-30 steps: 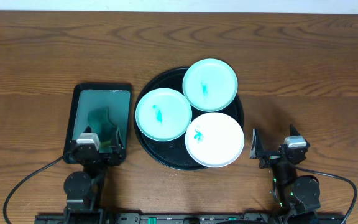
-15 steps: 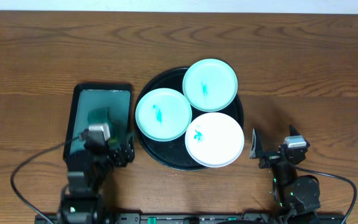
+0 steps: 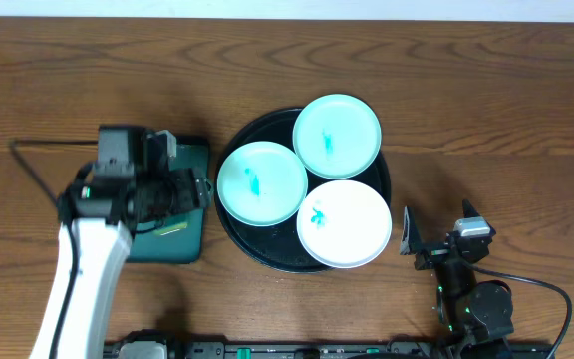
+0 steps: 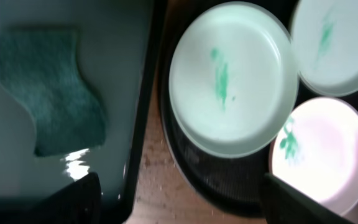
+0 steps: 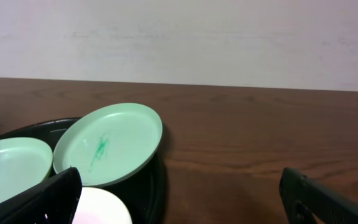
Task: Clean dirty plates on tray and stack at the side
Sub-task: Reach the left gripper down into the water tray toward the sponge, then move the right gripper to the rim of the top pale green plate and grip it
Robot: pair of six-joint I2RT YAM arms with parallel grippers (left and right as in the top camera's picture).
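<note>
Plainly, none of the three plates is clean yet. The near mint plate [image 4: 229, 81], the far mint plate [image 3: 337, 137] and the white plate [image 3: 345, 222] each show a teal smear, and all lie crowded edge to edge on the round tray [image 3: 235, 237].

We judge the step in hand to be fetching the sponge [image 4: 48, 99]. It lies flat in the wet sponge tray [image 4: 143, 118], ahead of the left gripper [image 4: 179, 186] and off to its left. The near mint plate lies ahead and to its right. The left gripper hangs wide open and empty above the right side of the sponge tray.

To do this well, we would shift left until the sponge sits between the fingers. Then we would come straight down and close across its narrow waist so it neither folds nor slips, lifting clear of the rim before crossing to the plates.

The right gripper [image 3: 439, 227], also wide open and empty, sits well above the bench with the white plate just off its left finger.
</note>
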